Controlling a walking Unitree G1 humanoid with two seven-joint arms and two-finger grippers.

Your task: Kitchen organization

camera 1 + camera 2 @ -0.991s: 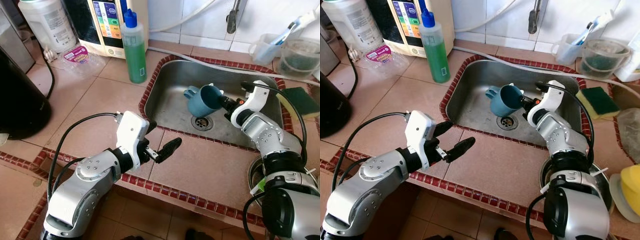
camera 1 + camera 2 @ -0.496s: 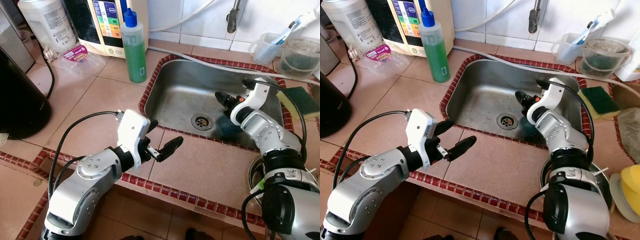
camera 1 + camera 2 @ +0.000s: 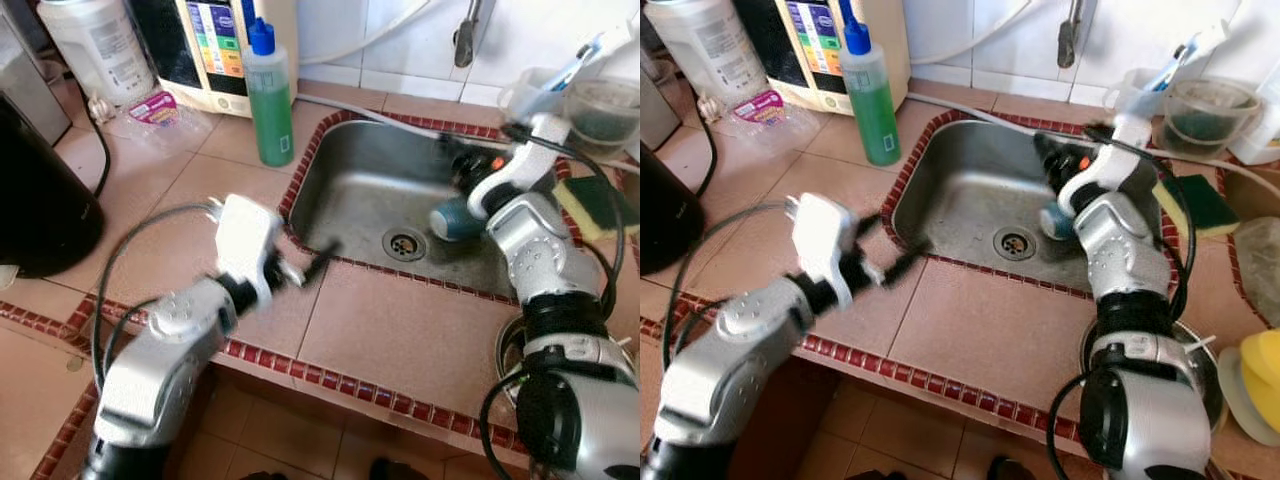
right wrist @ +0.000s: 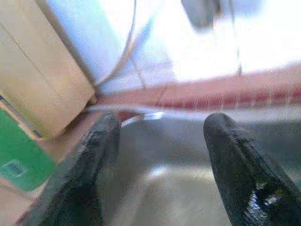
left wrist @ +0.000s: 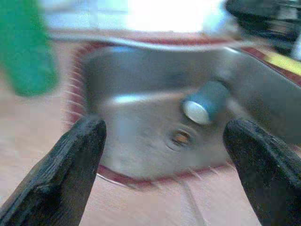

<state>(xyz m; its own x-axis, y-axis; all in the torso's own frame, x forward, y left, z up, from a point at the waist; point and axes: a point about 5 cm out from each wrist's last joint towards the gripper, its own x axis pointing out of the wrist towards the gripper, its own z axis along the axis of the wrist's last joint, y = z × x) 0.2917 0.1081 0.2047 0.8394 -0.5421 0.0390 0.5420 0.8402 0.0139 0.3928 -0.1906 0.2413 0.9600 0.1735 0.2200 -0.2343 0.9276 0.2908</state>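
Observation:
A blue cup lies on its side in the steel sink, just right of the drain; the left wrist view shows the cup bottom-first. My right gripper hovers open above the sink's back right, over the cup and apart from it, with nothing between its fingers. My left gripper is blurred at the sink's front left rim, open and holding nothing, its fingers wide apart and pointing into the basin.
A green soap bottle stands on the tiled counter left of the sink. The faucet hangs over the back. A sponge and plastic containers sit at the right, a black appliance at the far left.
The right gripper let go of the blue cup, which dropped and now lies in the sink; that gripper rose toward the back. The left arm swung left, toward the sink's corner.

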